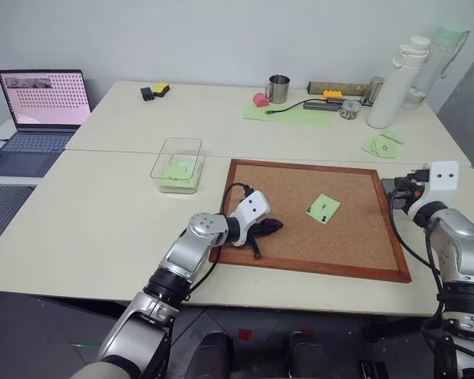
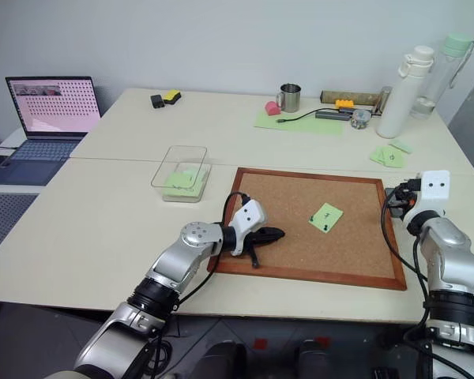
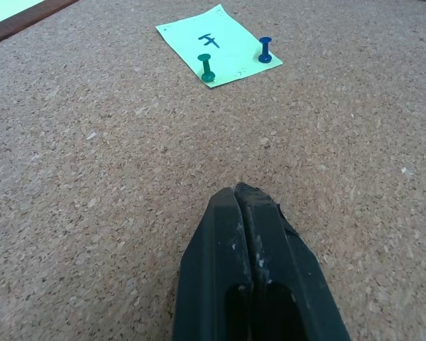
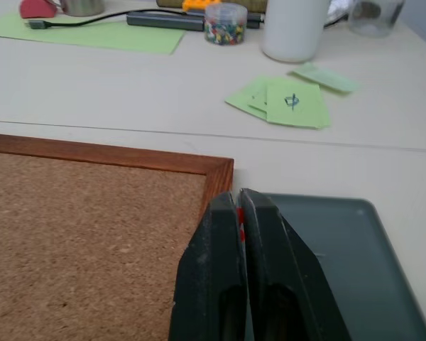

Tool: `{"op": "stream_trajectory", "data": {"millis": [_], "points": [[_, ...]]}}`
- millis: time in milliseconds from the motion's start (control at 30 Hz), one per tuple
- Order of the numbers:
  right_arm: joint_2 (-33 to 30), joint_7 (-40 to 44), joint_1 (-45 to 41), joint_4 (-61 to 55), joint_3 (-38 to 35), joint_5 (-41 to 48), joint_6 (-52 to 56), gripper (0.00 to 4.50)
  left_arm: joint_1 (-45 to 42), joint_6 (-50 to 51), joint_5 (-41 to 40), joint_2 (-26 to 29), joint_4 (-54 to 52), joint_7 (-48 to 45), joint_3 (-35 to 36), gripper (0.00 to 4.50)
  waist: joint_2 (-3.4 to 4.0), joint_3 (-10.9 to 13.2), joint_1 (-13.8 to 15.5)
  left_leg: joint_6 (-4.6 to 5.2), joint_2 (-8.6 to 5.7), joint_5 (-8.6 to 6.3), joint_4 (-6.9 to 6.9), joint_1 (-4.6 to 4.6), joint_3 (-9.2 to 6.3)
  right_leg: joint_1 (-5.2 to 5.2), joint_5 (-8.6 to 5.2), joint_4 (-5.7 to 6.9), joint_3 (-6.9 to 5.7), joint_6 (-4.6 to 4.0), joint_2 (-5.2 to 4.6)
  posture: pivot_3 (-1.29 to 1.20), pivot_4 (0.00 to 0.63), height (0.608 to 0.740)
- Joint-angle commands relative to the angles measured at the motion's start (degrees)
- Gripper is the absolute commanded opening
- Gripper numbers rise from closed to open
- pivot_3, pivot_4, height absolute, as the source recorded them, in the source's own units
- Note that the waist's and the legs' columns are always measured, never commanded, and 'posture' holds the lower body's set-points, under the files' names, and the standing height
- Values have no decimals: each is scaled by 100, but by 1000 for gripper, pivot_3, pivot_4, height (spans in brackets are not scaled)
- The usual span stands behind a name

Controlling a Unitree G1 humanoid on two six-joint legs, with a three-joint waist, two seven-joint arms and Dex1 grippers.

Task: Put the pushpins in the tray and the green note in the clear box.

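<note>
Pale tabletops (image 1: 103, 229) are carrying a wooden-framed cork board (image 1: 300, 237), with a laptop (image 1: 43, 103) sitting far off to the left. Near the board's middle, the green note (image 1: 323, 208) is lying flat, its dark handwritten mark facing up and two pushpins (image 3: 207, 67), one green and one blue, standing in it. On the board's near left part, the left gripper (image 1: 270, 227) is resting with its jaws clenched together and empty, pointing across the cork toward the note, which is lying well ahead of its tips. Beyond the board's left corner, the clear box (image 1: 178, 163) is holding other green notes. At the board's right edge, the right gripper (image 4: 240, 206) is hovering over the dark grey tray (image 4: 341, 249), its jaws pressed tight on something small and red, likely a pin.
</note>
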Motion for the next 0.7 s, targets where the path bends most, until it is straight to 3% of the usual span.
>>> {"op": "stream_trajectory", "data": {"millis": [33,300,533,700], "points": [[-254,124,-391,759,-47,-153,-520,554,87,148,167,64,50,15,-101,0,0,0,-7,0,1,0,0,0,0,0,0,-1,0,0,0,0,150,740],[-373,314,-662,1263,-94,-137,-927,2385,241,231,143,154,-142,46,-76,0,1,-1,-60,0,2,0,-4,-1,-1,-1,0,-2,0,0,0,0,150,740],[-325,565,-331,547,-109,58,-797,2385,236,281,131,129,-162,82,-84,0,1,-1,-102,0,2,0,-4,-1,-2,0,0,-1,0,0,0,0,150,740],[-228,1398,399,-933,210,661,-144,2385,247,287,124,136,-188,68,-91,0,1,-1,-101,0,2,0,-4,-1,-5,0,0,-1,-2,1,0,0,150,740]]}}
